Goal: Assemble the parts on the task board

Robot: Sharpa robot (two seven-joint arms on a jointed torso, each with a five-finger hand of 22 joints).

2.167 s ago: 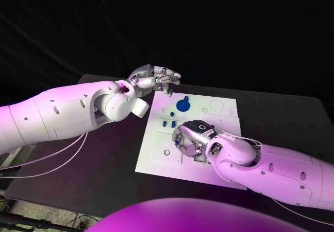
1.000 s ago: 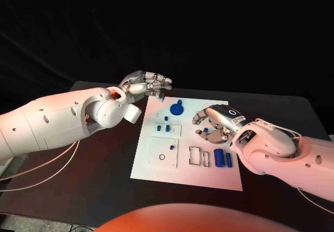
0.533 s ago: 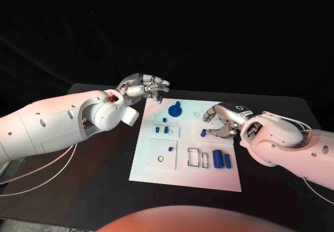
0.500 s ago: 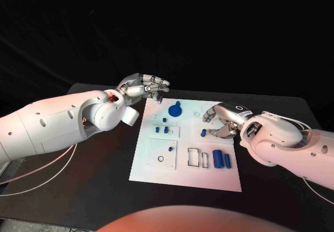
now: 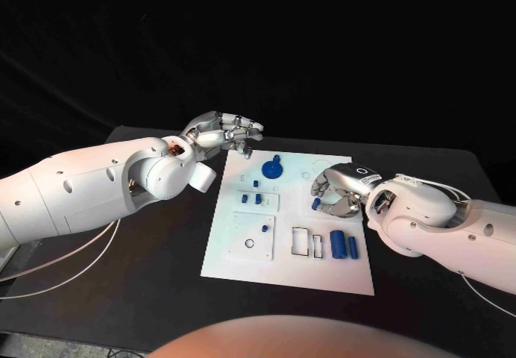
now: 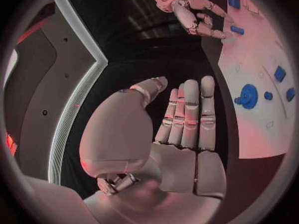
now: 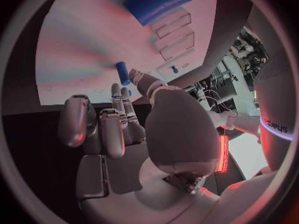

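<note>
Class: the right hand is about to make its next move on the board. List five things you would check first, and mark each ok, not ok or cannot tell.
1. Right hand has its fingertips at the small blue peg: ok.
2. Peg firmly pinched: cannot tell; the contact is too small to make out.
3. Left hand holds nothing and is away from the peg: ok.
4. Two blue cylinders lie on the task board, apart from the right hand: ok.
5. Round blue disc is apart from both hands: ok.
</note>
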